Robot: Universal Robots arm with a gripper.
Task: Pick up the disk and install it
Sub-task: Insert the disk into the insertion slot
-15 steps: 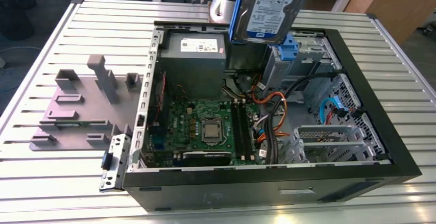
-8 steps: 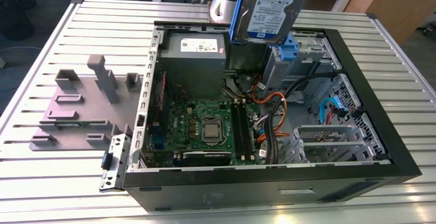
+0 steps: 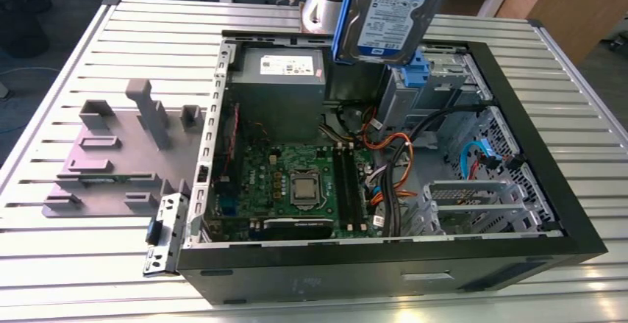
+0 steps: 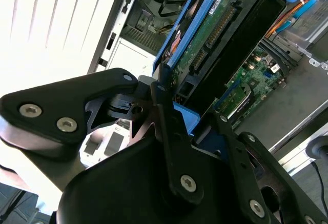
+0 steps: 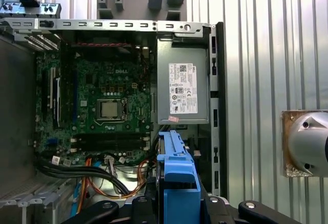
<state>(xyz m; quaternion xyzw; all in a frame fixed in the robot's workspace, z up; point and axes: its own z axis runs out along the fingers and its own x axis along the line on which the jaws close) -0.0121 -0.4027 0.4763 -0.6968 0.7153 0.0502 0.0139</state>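
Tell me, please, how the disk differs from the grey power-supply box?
The disk hangs on edge in the hand above the open case; the power-supply box sits inside it. The disk is thinner and smaller than the box. The disk has blue rails; the box has none. Both are rectangular and labelled.

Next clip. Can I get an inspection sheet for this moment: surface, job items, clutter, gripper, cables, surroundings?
Surface: ribbed metal table carrying an open computer case.
Job's things: the disk, label showing and blue rails on its edges, is held in the air above the case's drive-bay end and is not yet seated.
Clutter: grey plastic stand on the table, at the exterior view's left of the case.
Gripper: gripper shut on the disk's blue carrier.
Cables: orange and black cables run inside the case beside the motherboard.
Surroundings: wooden furniture beyond the table.
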